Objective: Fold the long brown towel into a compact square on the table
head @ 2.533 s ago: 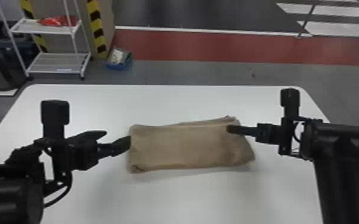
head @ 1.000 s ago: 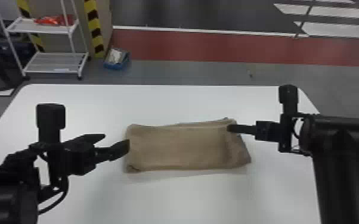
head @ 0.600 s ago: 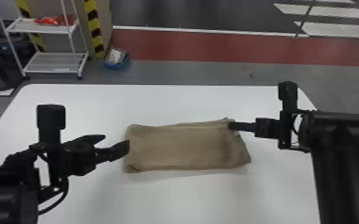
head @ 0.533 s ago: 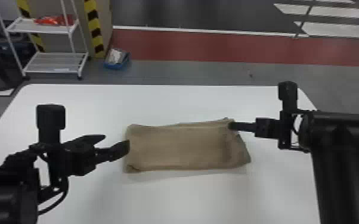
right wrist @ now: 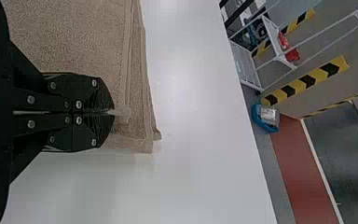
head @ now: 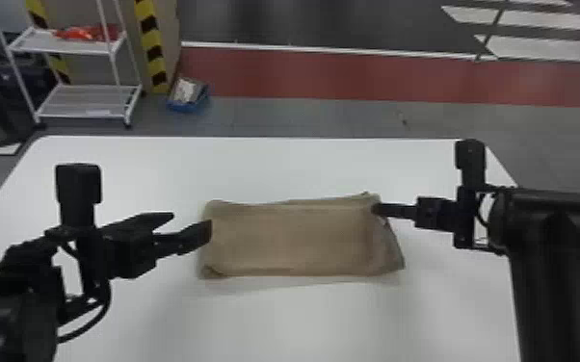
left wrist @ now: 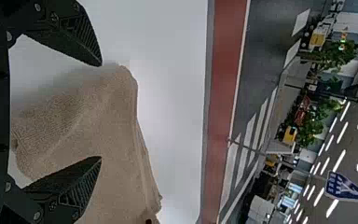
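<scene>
A brown towel [head: 298, 240], folded into a layered rectangle wider than it is deep, lies around the middle of a white table [head: 303, 163], whose near edge is cut off. At the towel's 2 o'clock corner, the right gripper [head: 375, 210] pinches the cloth, its fingers closed together; the bit of fabric between them is mostly hidden, and the corner beneath them is hard to read. From the right wrist, the right gripper [right wrist: 114, 113] is seen with its tips meeting at the towel's layered border, the rest of the cloth running out of view.

At the towel's 9 o'clock end, the left gripper [head: 191, 222] stands wide open, gripping nothing. One fingertip overlaps the cloth from the head camera; whether it touches cannot be told. In the left wrist view, one finger masks part of the towel, which is cut off by the edge. How many layers lie underneath is concealed.

Beyond the table, toward 11 o'clock, stands a white rack [head: 79, 101], its top cropped, bearing red items [head: 84, 32] too blurred to identify. Nearby sits a blue bin [head: 187, 106] with indistinct contents.
</scene>
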Tool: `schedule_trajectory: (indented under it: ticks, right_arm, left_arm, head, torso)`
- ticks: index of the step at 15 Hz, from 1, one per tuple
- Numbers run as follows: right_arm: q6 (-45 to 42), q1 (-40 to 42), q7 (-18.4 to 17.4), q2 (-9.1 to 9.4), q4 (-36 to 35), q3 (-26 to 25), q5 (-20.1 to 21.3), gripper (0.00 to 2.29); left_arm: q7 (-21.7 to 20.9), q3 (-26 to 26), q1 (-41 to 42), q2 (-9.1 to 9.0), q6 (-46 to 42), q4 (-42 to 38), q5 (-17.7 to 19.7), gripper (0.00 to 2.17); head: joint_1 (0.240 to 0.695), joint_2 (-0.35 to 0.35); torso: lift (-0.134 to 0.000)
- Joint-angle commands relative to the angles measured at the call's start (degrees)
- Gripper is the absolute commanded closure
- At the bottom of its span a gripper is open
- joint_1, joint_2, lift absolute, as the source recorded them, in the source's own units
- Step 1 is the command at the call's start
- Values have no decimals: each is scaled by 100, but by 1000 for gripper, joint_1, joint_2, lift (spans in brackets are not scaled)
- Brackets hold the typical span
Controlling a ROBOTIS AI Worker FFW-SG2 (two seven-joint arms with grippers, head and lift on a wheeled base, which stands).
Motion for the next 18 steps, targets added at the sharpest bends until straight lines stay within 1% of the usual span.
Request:
schedule_trajectory:
  ticks: [1,3,6,8,9,10,11,12,13,14,15,16,17,18]
  right_arm:
    - [-35,86,7,-1,-86,-103,-77,1170]
    - [-53,165,68,17,-191,-112,-103,1170]
    - [-35,297,103,70,-446,-165,-165,1170]
    - [-17,341,121,105,-490,-174,-156,1170]
    - [-17,359,121,122,-490,-174,-156,1170]
    - [-17,367,121,122,-499,-174,-156,1170]
    - [-17,367,121,122,-499,-174,-147,1170]
    - [-17,367,121,131,-490,-174,-147,1170]
    - [-17,367,121,140,-499,-183,-147,1170]
    - [-17,367,121,149,-499,-174,-147,1170]
    - [-17,367,121,158,-499,-174,-147,1170]
    - [-17,376,112,175,-517,-174,-138,1170]
    - [-17,376,112,175,-543,-165,-121,1170]
    - [0,385,121,193,-569,-174,-129,1170]
  left_arm:
    - [35,98,-218,-24,513,102,433,184]
    - [114,72,-412,-24,794,278,618,188]
    - [395,-87,-754,-24,671,840,714,211]
    - [606,-201,-992,-24,179,1192,618,215]
    - [642,-280,-1053,-24,-50,1271,521,215]
    - [615,-368,-1053,-24,-67,1280,451,235]
    - [536,-429,-1036,-24,-67,1280,451,323]
    - [431,-465,-1009,-24,-85,1315,442,454]
    - [308,-509,-1009,-24,-155,1403,415,873]
    - [281,-579,-1009,-24,-313,1508,363,1247]
    - [255,-649,-1018,-24,-542,1605,310,1504]
    - [264,-737,-1044,-24,-682,1719,248,1811]
    - [264,-772,-1132,-24,-770,1912,196,1912]
    - [281,-781,-1211,-24,-999,2106,160,1912]
  head:
    - [695,-107]
    - [695,-116]
    - [695,-126]
    - [695,-128]
    - [695,-127]
    - [695,-126]
    - [695,-124]
    - [695,-128]
    - [695,-134]
    - [695,-140]
    - [695,-146]
    - [695,-150]
    - [695,-156]
    - [695,-158]
  torso:
    - [-124]
    - [-124]
    - [-124]
    - [-124]
    - [-124]
    - [-124]
    - [-124]
    - [-124]
    - [-124]
    - [-124]
    - [-124]
    - [-124]
    - [-124]
    - [-124]
